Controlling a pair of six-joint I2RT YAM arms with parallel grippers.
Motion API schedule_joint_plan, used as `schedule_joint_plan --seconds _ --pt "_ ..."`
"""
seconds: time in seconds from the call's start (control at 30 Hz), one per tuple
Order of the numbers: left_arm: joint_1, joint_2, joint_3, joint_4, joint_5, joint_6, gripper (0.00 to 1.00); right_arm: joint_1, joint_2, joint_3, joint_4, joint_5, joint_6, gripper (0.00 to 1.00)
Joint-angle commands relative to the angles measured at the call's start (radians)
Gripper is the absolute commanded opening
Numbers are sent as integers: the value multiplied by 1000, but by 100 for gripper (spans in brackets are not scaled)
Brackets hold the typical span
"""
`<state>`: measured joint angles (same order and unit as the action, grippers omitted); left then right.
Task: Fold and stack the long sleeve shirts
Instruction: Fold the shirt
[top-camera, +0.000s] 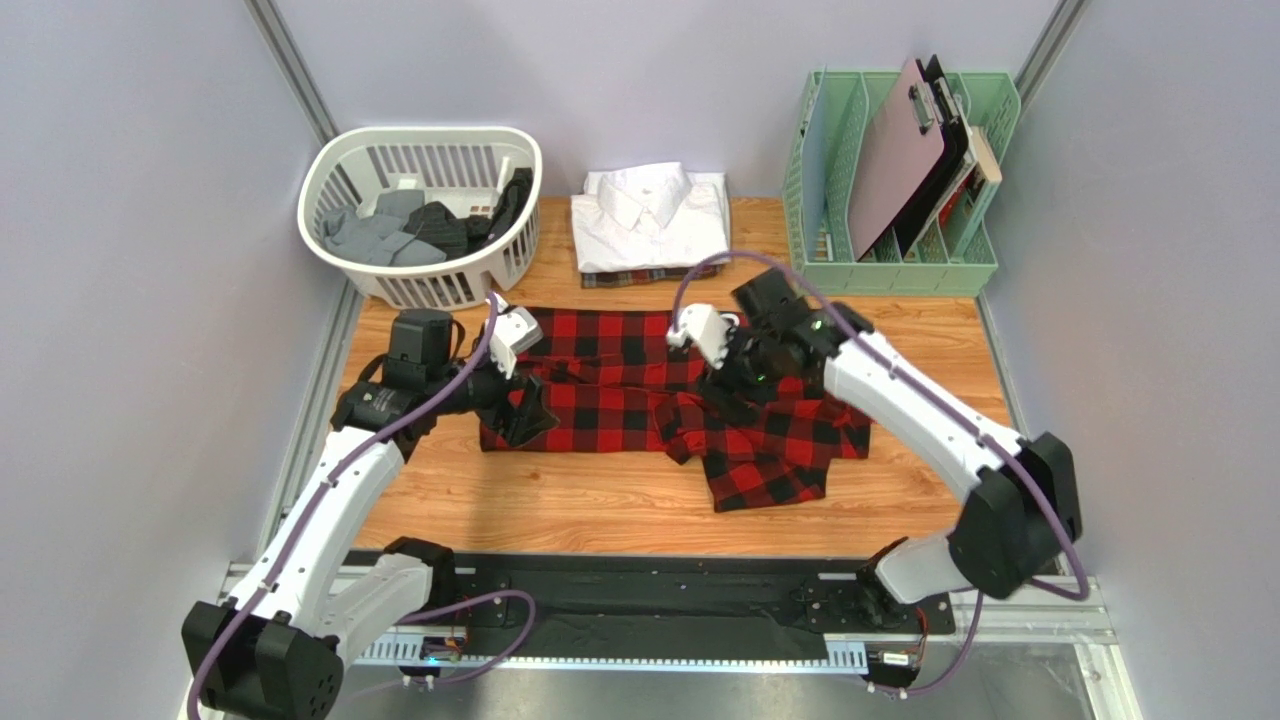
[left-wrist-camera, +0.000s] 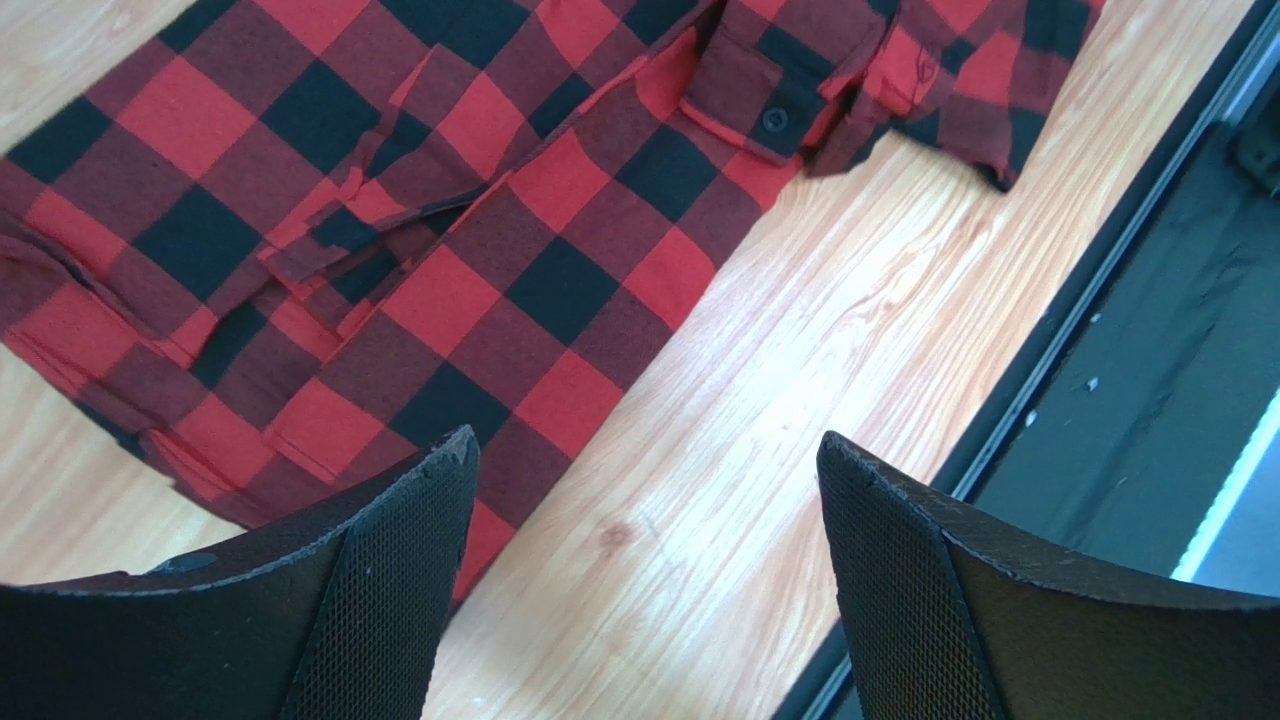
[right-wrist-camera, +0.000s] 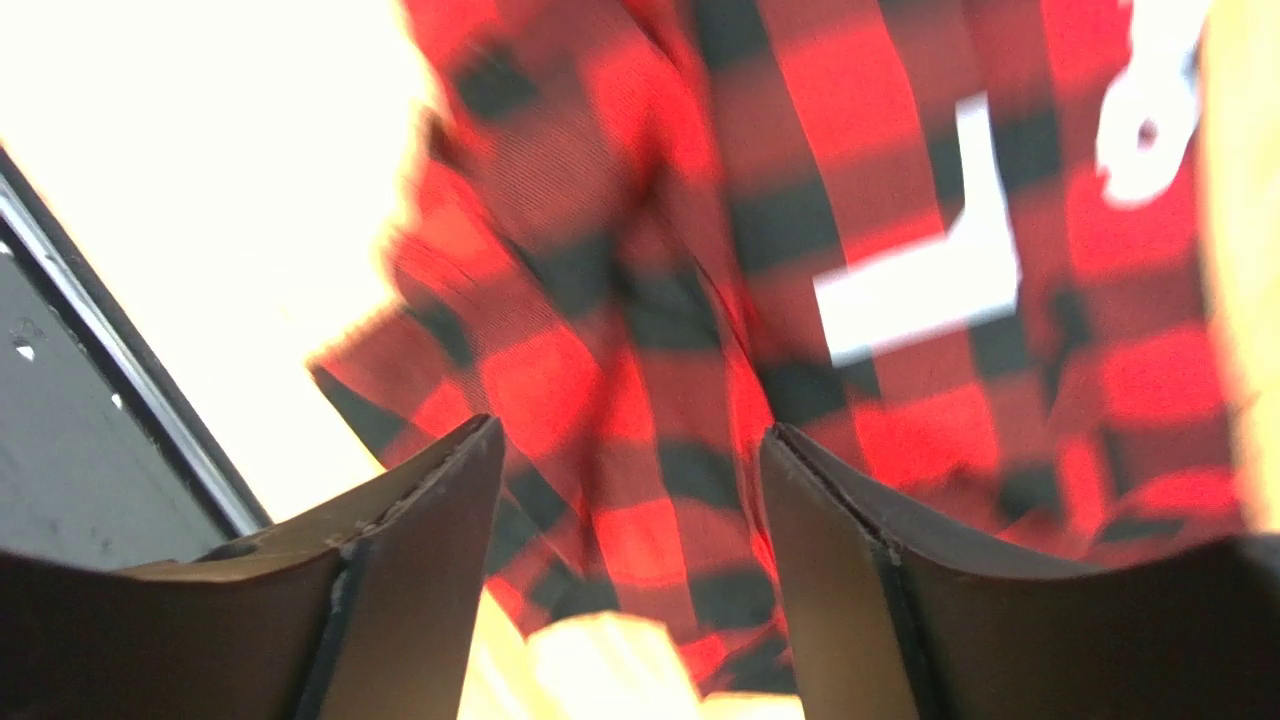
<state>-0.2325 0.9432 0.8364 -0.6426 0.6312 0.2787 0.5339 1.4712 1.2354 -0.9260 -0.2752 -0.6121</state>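
My left tool hangs wide and empty over the lower left edge of the red-and-black checked flannel shirt. The shirt lies mid-frame on the wooden counter, laid flat, I judge, for folding. My right tool, jaws apart, grips nothing above the rumpled right side. The folded plain white shirt sits upper centre, topping the stack. Blur hides whether cloth touches my right fingers.

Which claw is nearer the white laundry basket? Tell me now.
Left. The left claw sits at the left edge of the checked shirt, just in front of the basket; the right claw is over that shirt's right half, farther away.
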Motion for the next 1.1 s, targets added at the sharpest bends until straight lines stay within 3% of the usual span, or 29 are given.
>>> schedule_joint_plan --seconds 0.0,0.2,0.37,0.43,0.5,0.57,0.6,0.67,0.83,0.93,1.07 --pt "22 -18 10 48 65 -99 89 261 -57 -138 211 261 43 71" --pt "54 -50 46 -15 133 -116 92 487 122 -186 271 571 38 72" --pt "65 -81 50 -22 145 -133 92 552 176 -261 410 718 -35 72" --pt "65 -87 56 -34 140 -127 92 554 190 -278 450 743 -74 65" --pt "67 -84 61 -46 136 -112 92 551 187 -281 457 766 -96 40" --pt "67 -86 64 -46 134 -107 91 551 160 -275 449 768 -107 24" --pt "68 -84 66 -48 136 -101 91 543 143 -265 414 754 -95 12" --pt "68 -83 67 -48 136 -96 91 529 91 -207 356 696 -72 0" --pt "67 -64 55 -43 154 -70 90 388 8 -84 165 474 -34 0" --pt "67 -46 43 -32 173 -26 89 249 6 2 61 248 -25 0" --pt "38 -66 -17 131 197 43 88 60 35 102 -40 -96 -23 0"
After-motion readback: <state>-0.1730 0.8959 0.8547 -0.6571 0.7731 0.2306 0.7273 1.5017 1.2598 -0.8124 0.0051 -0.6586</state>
